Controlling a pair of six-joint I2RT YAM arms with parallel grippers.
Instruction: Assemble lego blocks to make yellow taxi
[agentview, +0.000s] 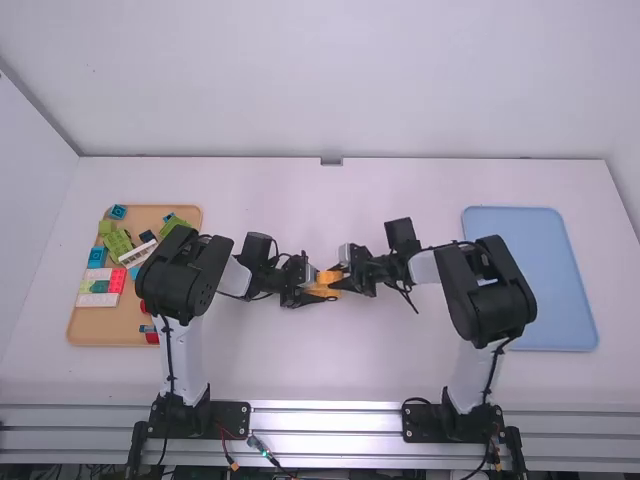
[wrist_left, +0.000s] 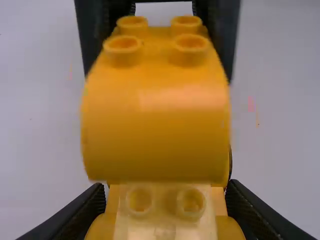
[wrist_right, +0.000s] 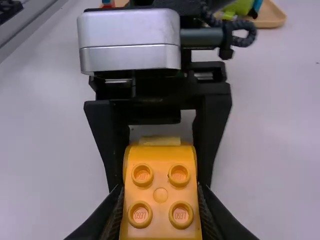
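Near the table's middle, my left gripper (agentview: 308, 291) and right gripper (agentview: 346, 279) face each other with yellow-orange bricks (agentview: 325, 284) between them. In the left wrist view, a curved yellow-orange brick (wrist_left: 156, 120) with studs sits against a lighter yellow piece (wrist_left: 165, 215). The left gripper (wrist_left: 165, 212) is opening around that lighter piece, and the other gripper's black fingers flank the curved brick's far end. In the right wrist view, the right gripper (wrist_right: 161, 207) is shut on the curved brick (wrist_right: 160, 195); a pale yellow edge shows behind it. Whether the pieces are fully pressed together, I cannot tell.
On the left, a tan tray (agentview: 100, 328) holds several green, blue, white and red bricks, partly under the left arm. A blue tray (agentview: 560, 290) lies at the right, beside the right arm. Bare white table (agentview: 330, 360) lies between the arm bases and the grippers.
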